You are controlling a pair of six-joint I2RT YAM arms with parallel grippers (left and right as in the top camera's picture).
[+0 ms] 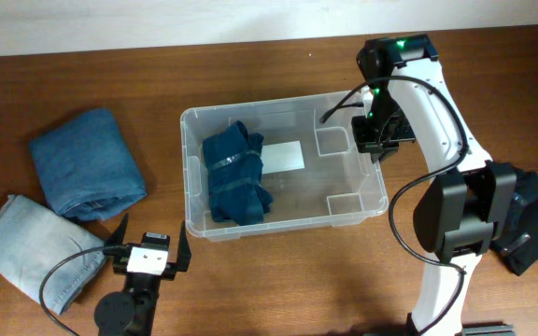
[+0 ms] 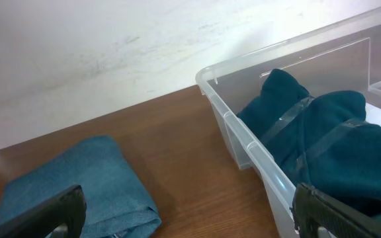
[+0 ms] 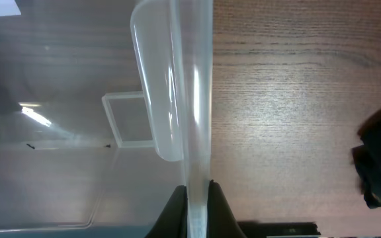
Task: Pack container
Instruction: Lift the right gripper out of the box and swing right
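Moderately bright, even light from above; only soft, short shadows on the brown tabletop (image 1: 278, 280). Pale glare streaks along the rim and walls of the clear container (image 1: 191, 177), strongest in the right wrist view. Overhead view sharp, slightly grainy. In the left wrist view, left end effector (image 2: 189, 201) dark and blurred at the near edge.

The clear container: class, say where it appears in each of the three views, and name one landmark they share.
Overhead: the container sits mid-picture, with a dark blue cloth in its left half.
Left wrist: on the right side, its corner near top centre.
Right wrist: its rim runs vertically through the middle, between the right gripper fingers.
Shared landmark: the wooden table.
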